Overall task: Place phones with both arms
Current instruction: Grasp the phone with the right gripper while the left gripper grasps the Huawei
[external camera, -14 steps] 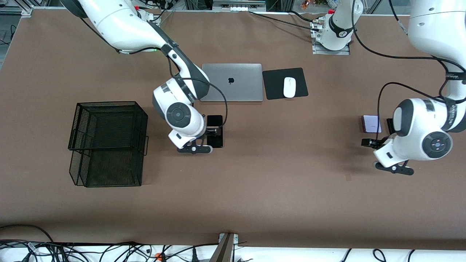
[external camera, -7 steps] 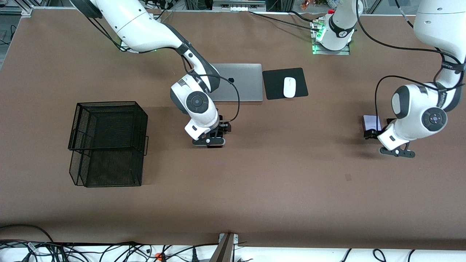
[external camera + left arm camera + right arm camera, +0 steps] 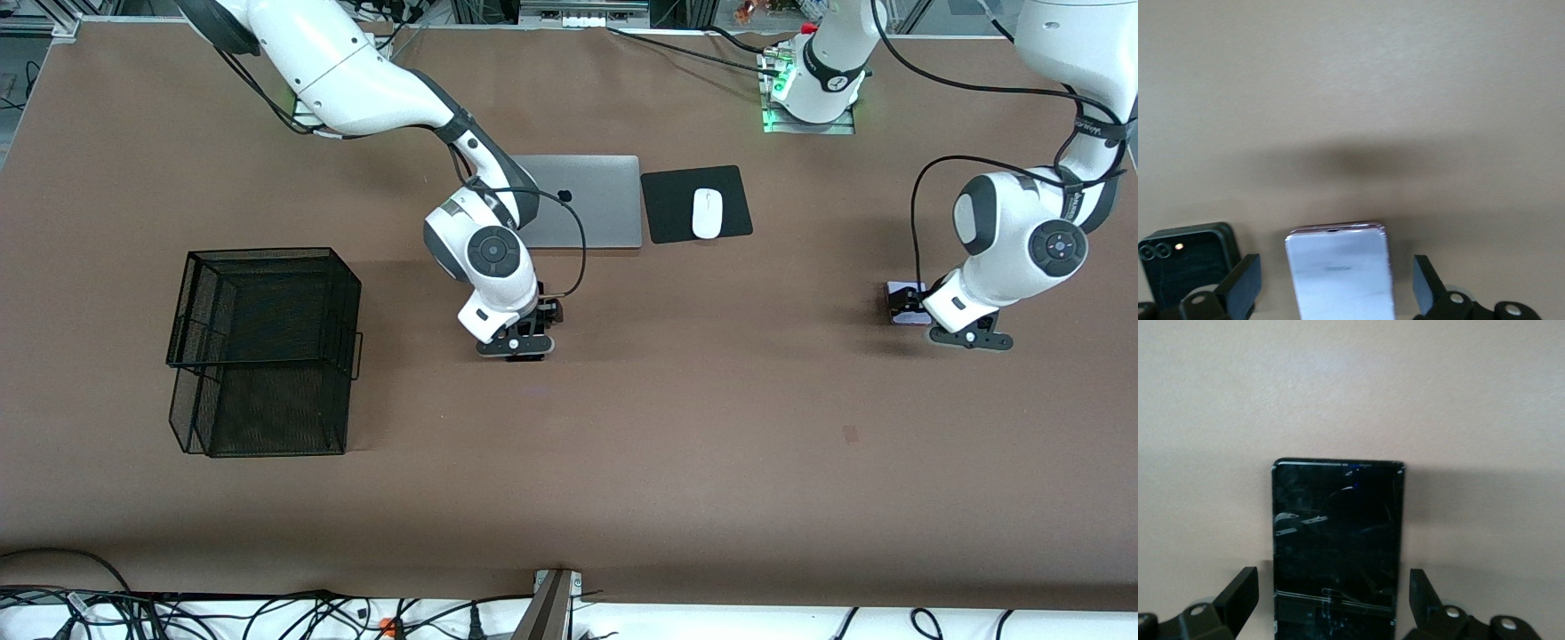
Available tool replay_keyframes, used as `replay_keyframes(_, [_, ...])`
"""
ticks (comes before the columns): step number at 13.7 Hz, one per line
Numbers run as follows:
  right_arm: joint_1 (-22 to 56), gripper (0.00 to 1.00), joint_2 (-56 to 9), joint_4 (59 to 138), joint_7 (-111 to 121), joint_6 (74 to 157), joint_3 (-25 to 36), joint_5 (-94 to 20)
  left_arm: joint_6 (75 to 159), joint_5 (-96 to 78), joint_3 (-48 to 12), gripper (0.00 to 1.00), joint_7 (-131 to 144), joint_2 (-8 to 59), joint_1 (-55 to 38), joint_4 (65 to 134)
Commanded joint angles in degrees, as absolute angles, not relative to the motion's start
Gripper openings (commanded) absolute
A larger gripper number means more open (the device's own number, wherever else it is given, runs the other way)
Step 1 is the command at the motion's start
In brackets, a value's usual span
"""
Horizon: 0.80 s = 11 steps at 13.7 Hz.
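Right gripper (image 3: pixel 1331 600) low over long black phone (image 3: pixel 1336 540) mid-table, fingers wide apart astride it, no grip. Left gripper (image 3: pixel 1337 287) likewise spread astride lavender phone (image 3: pixel 1338 267) nr left arm's table end, nothing held; square black phone (image 3: pixel 1188 257) just beside.

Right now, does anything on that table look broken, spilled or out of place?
Nothing looks spilled or broken. The black wire basket stands upright toward the right arm's end of the table. The long black phone shows streaks, but I cannot tell whether they are reflections or scratches.
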<state>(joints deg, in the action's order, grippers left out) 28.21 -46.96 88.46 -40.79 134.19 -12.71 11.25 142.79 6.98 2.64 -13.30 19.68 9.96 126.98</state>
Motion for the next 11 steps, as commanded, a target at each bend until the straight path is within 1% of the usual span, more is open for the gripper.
replay_keyframes(1, [28.6, 1.00, -47.1, 89.3, -41.7, 135.4, -12.6, 12.7, 147.6, 8.3, 1.5, 1.00, -14.6, 18.1, 13.1, 130.8])
replay_keyframes(2, [28.7, 1.00, -47.2, 89.5, -41.7, 135.4, -12.6, 13.9, 148.5, 8.2, 1.5, 1.00, -14.5, 18.3, 13.1, 131.0])
replay_keyframes(3, [28.6, 0.98, -47.2, 89.6, -41.7, 135.4, -12.5, 14.9, 148.5, 7.7, 1.5, 1.00, -14.3, 18.3, 13.1, 131.1])
replay_keyframes(4, [28.5, 0.81, -47.2, 89.8, -41.7, 135.3, -12.5, 15.9, 148.7, 7.4, 1.5, 1.00, -14.2, 18.3, 13.4, 131.7])
replay_keyframes(5, [28.3, 0.40, -47.1, 89.8, -41.9, 135.2, -12.5, 15.9, 149.4, 7.4, 1.3, 1.00, -13.7, 18.3, 13.8, 132.1])
replay_keyframes(6, [28.3, 0.00, -47.0, 89.8, -41.9, 135.1, -12.5, 15.8, 150.4, 7.4, 1.2, 1.00, -13.4, 18.2, 13.8, 132.8])
replay_keyframes(8, [28.1, 0.00, -46.3, 89.6, -45.5, 134.7, -12.4, 15.4, 150.5, 7.3, 0.9, 1.00, -13.1, 18.5, 13.8, 132.8])
replay_keyframes(10, [27.8, 0.00, -42.6, 89.6, -47.1, 134.5, -11.2, 15.2, 150.5, 7.3, 0.7, 1.00, -13.1, 18.9, 13.8, 133.3])
replay_keyframes(11, [27.7, 0.00, -39.9, 89.6, -47.0, 132.9, -9.2, 15.2, 151.0, 7.3, 0.7, 1.00, -13.1, 19.0, 13.9, 133.8])
